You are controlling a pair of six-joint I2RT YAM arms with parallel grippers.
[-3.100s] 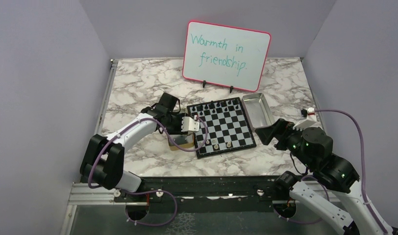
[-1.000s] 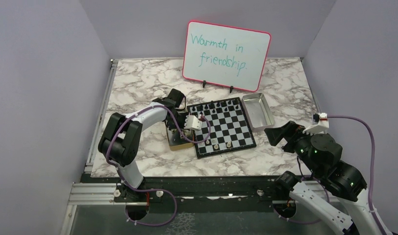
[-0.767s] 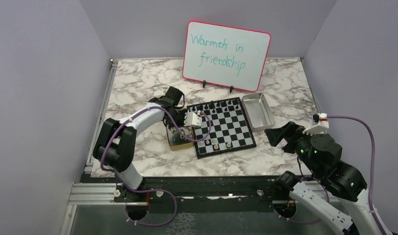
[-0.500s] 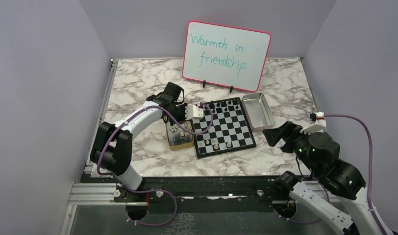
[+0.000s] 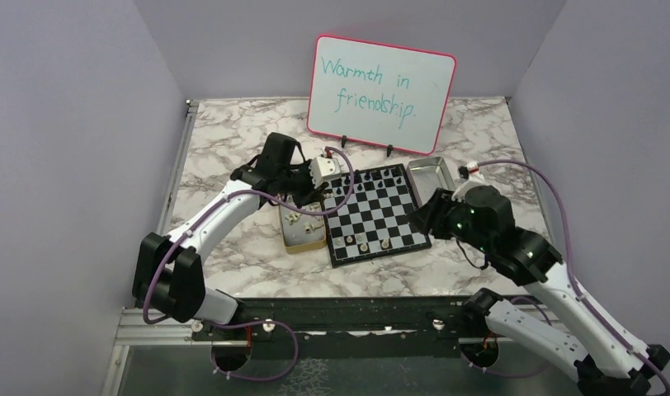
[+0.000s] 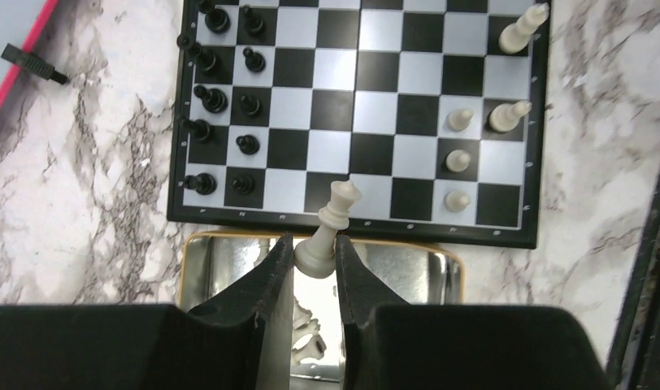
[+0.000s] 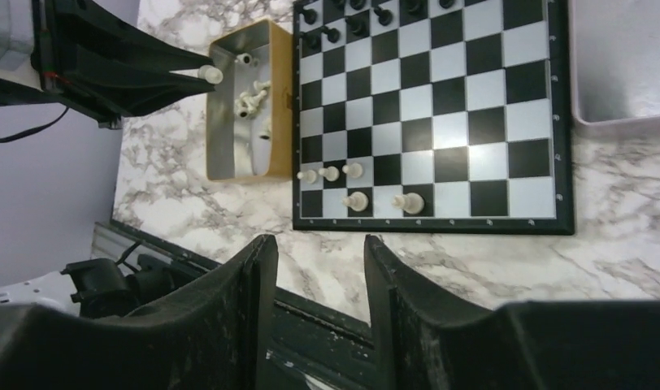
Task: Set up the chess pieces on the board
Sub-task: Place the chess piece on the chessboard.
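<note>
Smooth marble-look table [image 5: 233, 140], shiny metal tray [image 7: 627, 57], matt black fingers [image 6: 270, 276].

The board [image 6: 374, 97] is black-and-white chequered, chess pieces [image 6: 458, 120] cream or black, table [image 6: 99, 211] grey-veined marble.

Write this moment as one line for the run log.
left fingers: shut on cream piece | right fingers: open, empty | board: five cream pieces standing
</note>
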